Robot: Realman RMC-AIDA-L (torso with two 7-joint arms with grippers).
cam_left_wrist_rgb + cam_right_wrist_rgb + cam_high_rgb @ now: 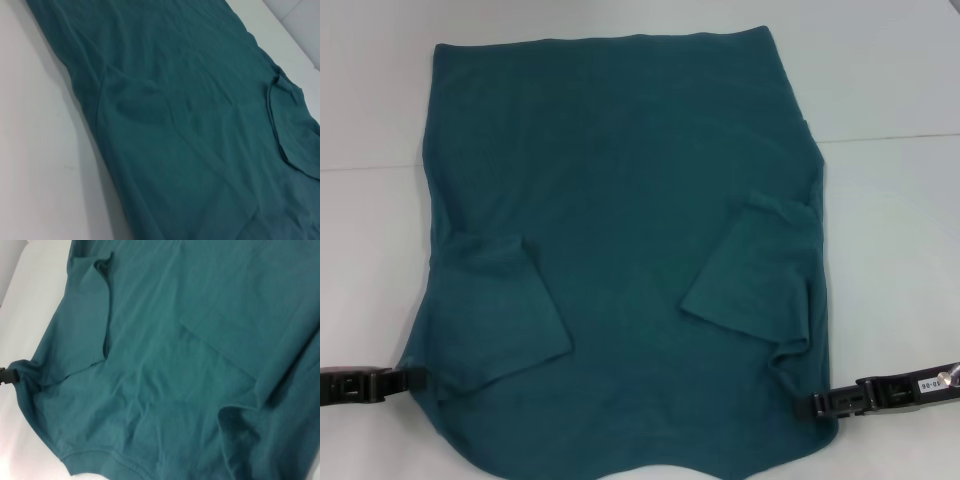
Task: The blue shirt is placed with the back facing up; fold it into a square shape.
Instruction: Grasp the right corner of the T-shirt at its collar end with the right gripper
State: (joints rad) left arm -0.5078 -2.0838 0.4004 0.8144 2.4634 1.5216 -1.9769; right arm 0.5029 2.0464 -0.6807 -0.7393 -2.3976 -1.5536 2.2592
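We are seeing the blue shirt (620,220) lying flat on the white surface (890,80), sleeves folded inward. Our left tool (412,380) is pinching one near corner and our right tool (817,405) is at the other, its grip unclear; an uneven lift could skew the fold.

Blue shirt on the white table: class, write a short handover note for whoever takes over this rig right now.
Left gripper: at the near left edge of the dark teal-blue short-sleeved cloth T-shirt; closed on the cloth.
Right gripper: at the near right edge; grip unclear.
Shirt: spread flat on the white table, plain side up.
Done: both sleeves folded inward onto the body.
Left: fold the body over to make a square.
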